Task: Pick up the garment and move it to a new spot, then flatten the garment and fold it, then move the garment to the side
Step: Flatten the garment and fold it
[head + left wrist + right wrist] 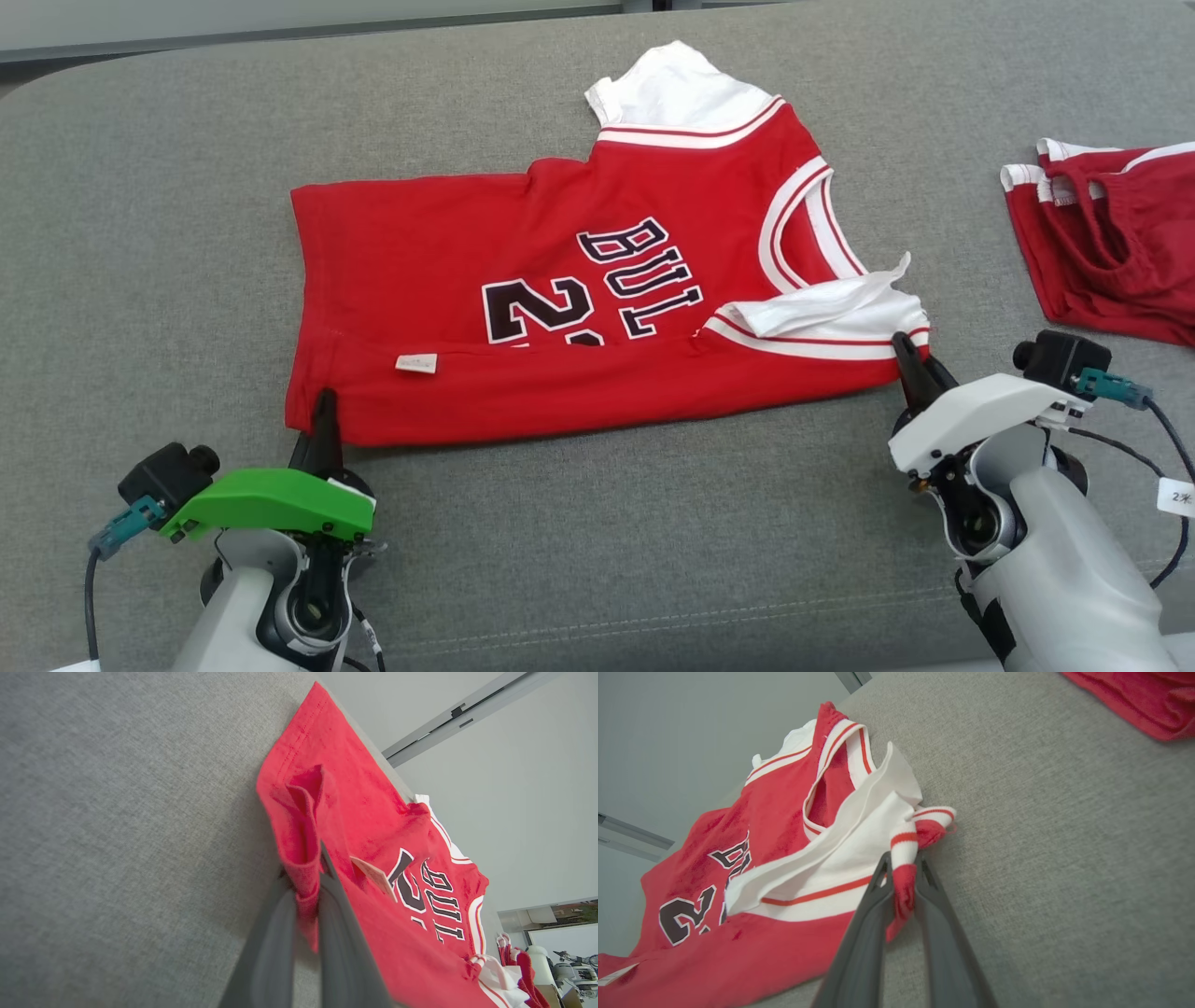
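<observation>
The garment [579, 289] is a red jersey with white sleeves and dark lettering, lying on the grey cushion with its near long edge folded over. My left gripper [324, 411] is at the garment's near left corner, shut on the red hem; the left wrist view shows the cloth [306, 891] pinched between the dark fingers. My right gripper [910, 369] is at the near right corner, shut on the red-and-white sleeve edge [903, 877], as the right wrist view shows. Both corners rest low against the cushion.
The grey cushion [597, 551] spreads wide around the jersey. A second red piece of clothing with white trim [1111, 238] lies at the right edge. The cushion's back edge and a pale wall [280, 23] run along the top.
</observation>
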You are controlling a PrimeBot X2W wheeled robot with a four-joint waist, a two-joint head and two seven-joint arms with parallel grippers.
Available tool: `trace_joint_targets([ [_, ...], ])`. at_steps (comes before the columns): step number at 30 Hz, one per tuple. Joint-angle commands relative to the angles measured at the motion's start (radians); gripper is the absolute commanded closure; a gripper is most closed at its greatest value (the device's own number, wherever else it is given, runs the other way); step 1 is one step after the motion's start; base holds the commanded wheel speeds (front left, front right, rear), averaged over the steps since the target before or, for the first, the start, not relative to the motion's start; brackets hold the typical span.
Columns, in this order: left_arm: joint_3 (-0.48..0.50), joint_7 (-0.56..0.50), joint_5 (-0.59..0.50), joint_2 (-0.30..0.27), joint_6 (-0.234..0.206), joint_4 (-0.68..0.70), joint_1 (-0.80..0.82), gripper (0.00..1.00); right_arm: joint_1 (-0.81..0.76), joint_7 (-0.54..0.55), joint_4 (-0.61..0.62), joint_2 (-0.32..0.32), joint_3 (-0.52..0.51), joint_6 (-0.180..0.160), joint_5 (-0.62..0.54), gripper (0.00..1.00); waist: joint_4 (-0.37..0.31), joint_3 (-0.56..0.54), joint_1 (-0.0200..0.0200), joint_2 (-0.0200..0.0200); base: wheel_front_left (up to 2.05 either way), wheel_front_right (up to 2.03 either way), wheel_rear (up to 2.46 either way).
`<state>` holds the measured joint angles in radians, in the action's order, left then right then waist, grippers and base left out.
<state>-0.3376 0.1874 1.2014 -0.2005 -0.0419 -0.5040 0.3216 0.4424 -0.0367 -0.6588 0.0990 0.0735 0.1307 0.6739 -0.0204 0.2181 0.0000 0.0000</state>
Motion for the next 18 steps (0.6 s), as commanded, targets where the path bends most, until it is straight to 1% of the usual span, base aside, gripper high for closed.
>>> trace_joint_targets([
  [1,0.0,0.01,-0.009,-0.012,0.006,0.027,-0.016,1.0,0.011,0.008,0.023,0.022,0.003,0.0,0.024,1.0,0.001,-0.008,0.0,0.0,0.0,0.0,0.0],
  [3,-0.001,0.014,-0.015,-0.019,0.006,0.064,-0.034,1.0,0.0,0.026,0.049,0.045,0.005,0.0,0.043,1.0,0.0,-0.012,0.0,0.0,0.0,0.0,0.0],
  [7,-0.01,0.011,-0.022,-0.032,-0.012,0.162,-0.086,1.0,-0.047,0.093,0.109,0.082,-0.012,0.0,0.088,1.0,0.0,-0.019,0.0,0.0,0.0,0.0,0.0],
  [8,-0.01,0.011,-0.022,-0.032,-0.012,0.162,-0.086,1.0,-0.047,0.093,0.109,0.082,-0.012,0.0,0.088,1.0,0.0,-0.019,0.0,0.0,0.0,0.0,0.0],
  [13,-0.035,-0.004,-0.038,-0.055,-0.048,0.282,-0.191,1.0,-0.128,0.157,0.207,0.127,-0.043,0.0,0.065,1.0,-0.003,-0.017,0.0,0.0,0.0,0.0,0.0],
  [16,-0.052,-0.007,-0.041,-0.05,-0.069,0.319,-0.247,1.0,-0.192,0.168,0.258,0.128,-0.077,-0.001,0.043,1.0,0.0,-0.014,0.0,0.0,0.0,0.0,0.0],
  [17,-0.062,0.0,-0.05,-0.048,-0.082,0.318,-0.271,1.0,-0.233,0.175,0.285,0.114,-0.103,-0.001,0.033,1.0,0.001,-0.013,0.0,0.0,0.0,0.0,0.0],
  [18,-0.066,0.002,-0.051,-0.042,-0.083,0.314,-0.282,1.0,-0.254,0.179,0.296,0.108,-0.116,-0.001,0.026,1.0,0.001,-0.012,0.0,0.0,0.0,0.0,0.0],
])
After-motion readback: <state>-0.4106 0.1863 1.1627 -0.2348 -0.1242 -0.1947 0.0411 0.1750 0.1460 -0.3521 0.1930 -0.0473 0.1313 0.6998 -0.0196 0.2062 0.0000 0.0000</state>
